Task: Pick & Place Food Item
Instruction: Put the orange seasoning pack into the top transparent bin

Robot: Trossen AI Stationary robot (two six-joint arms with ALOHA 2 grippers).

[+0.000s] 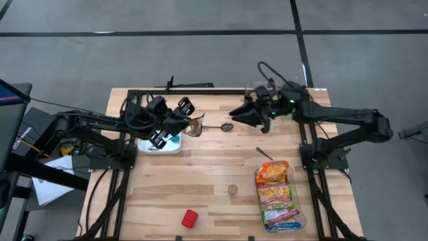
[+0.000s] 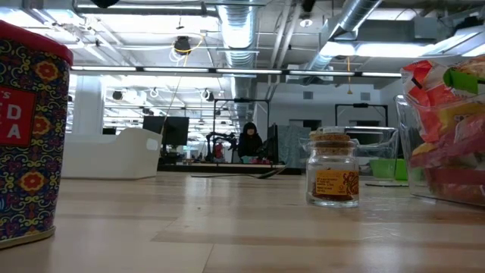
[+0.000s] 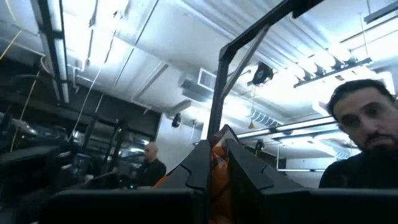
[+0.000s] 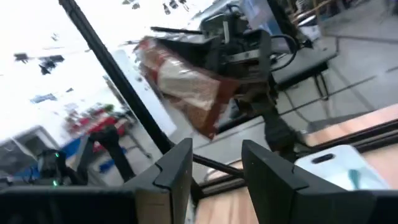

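Note:
My left gripper [image 1: 189,124] is raised over the table's far left part and shut on a brown and white food packet [image 1: 196,125], which also shows in the right wrist view as the packet [image 4: 180,84]. In the left wrist view its fingers point up toward the ceiling, with orange wrapper [image 3: 219,163] between them. My right gripper [image 1: 233,115] hangs open a short way to the packet's right, facing it, with nothing between its fingers [image 4: 180,165]. Neither gripper shows in the low view. My left gripper pinches one end of the packet [image 4: 219,93] between its two fingers. The fingers slant upward, toward the table's right. The packet sticks out beyond the fingertips, tilted and lifted clear of the table.
A white tray [image 1: 160,145] lies under the left arm. One spoon [image 1: 224,126] lies between the grippers and another [image 1: 265,154] farther toward the near edge. A clear bin of packets [image 1: 277,194] stands at the near right, with a small jar [image 2: 332,178] and a red-lidded patterned tin [image 2: 26,136] nearby.

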